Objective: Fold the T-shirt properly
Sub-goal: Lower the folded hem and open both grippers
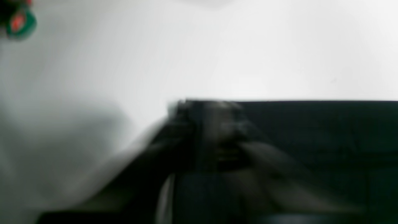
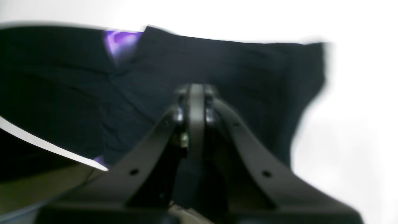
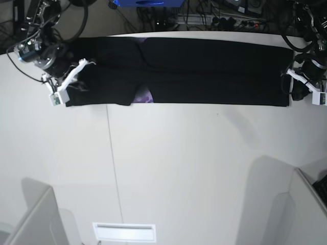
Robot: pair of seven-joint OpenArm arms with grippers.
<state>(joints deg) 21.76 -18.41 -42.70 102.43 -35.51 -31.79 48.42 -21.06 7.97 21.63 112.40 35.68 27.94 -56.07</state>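
Note:
The black T-shirt (image 3: 204, 71) lies as a long flat strip across the far side of the white table (image 3: 179, 163). A bit of purple print (image 3: 144, 96) shows at its near edge, and also in the right wrist view (image 2: 119, 40). My right gripper (image 2: 196, 90) is at the strip's left end (image 3: 71, 84), fingers together on the black cloth (image 2: 236, 68). My left gripper (image 1: 214, 115) is at the strip's right end (image 3: 292, 88). That view is badly blurred, but its fingers converge at the corner of the shirt (image 1: 326, 133).
Cables and equipment (image 3: 204, 15) crowd the floor behind the far edge. Grey partitions stand at the front left (image 3: 30, 219) and front right (image 3: 301, 214). A white slot (image 3: 124, 231) sits at the front edge. A green and red object (image 1: 18, 23) shows in the left wrist view.

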